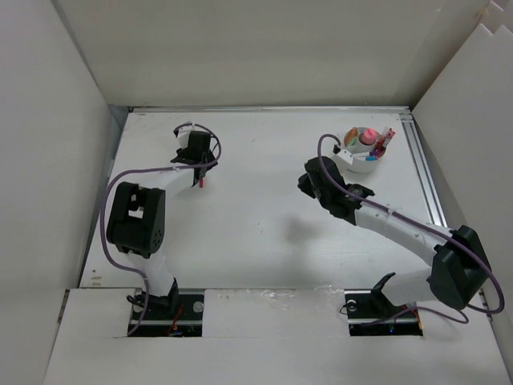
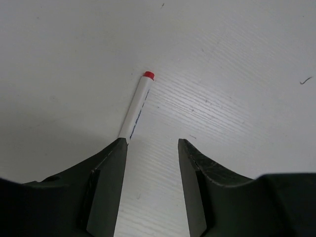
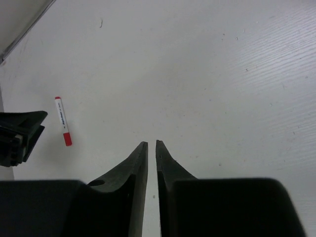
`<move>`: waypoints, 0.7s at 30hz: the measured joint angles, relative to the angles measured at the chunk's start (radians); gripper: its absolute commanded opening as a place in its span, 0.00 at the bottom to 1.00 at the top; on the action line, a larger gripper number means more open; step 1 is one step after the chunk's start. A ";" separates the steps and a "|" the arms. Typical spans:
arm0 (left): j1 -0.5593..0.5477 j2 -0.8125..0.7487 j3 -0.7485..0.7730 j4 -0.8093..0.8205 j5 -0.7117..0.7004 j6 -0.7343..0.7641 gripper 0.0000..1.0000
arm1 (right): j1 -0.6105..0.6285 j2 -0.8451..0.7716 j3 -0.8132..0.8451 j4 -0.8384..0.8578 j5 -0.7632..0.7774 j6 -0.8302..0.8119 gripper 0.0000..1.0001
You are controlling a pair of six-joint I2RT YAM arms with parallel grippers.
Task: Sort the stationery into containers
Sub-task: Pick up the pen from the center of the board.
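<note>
A white marker with a red cap (image 2: 138, 104) lies on the table at the far left; its red end (image 1: 201, 183) shows in the top view. My left gripper (image 2: 152, 143) (image 1: 197, 172) hangs over it, open. Bare table shows between the jaws, and the marker's lower end runs under the left fingertip (image 2: 116, 153). The same marker (image 3: 62, 121) shows in the right wrist view. The round white container (image 1: 362, 165) at the far right holds pink and red stationery (image 1: 369, 139). My right gripper (image 3: 152, 144) (image 1: 307, 178) is left of the container, shut on nothing.
White walls enclose the table on three sides. A metal rail (image 1: 425, 172) runs along the right edge beside the container. The left arm's purple cable (image 1: 120, 180) loops over the table's left side.
</note>
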 measured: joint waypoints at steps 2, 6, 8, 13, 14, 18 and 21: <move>-0.001 0.034 0.019 -0.014 -0.006 0.005 0.42 | 0.001 -0.004 0.000 0.002 0.000 -0.003 0.27; -0.004 0.077 0.022 -0.068 -0.023 0.010 0.42 | 0.002 -0.020 0.000 0.006 -0.003 -0.009 0.32; -0.004 0.095 0.023 -0.084 -0.030 0.011 0.42 | 0.003 -0.031 0.000 0.009 -0.006 -0.010 0.34; -0.004 0.135 0.037 -0.114 -0.046 0.014 0.37 | 0.006 -0.047 0.000 0.016 -0.008 -0.011 0.34; -0.004 0.142 0.040 -0.120 -0.049 0.014 0.34 | 0.006 -0.048 0.000 0.016 -0.008 -0.012 0.34; -0.004 0.172 0.081 -0.129 -0.049 0.020 0.23 | 0.006 -0.052 0.000 0.015 -0.008 -0.012 0.34; -0.004 0.186 0.097 -0.125 -0.044 0.025 0.11 | 0.004 -0.056 0.000 0.015 -0.006 -0.012 0.34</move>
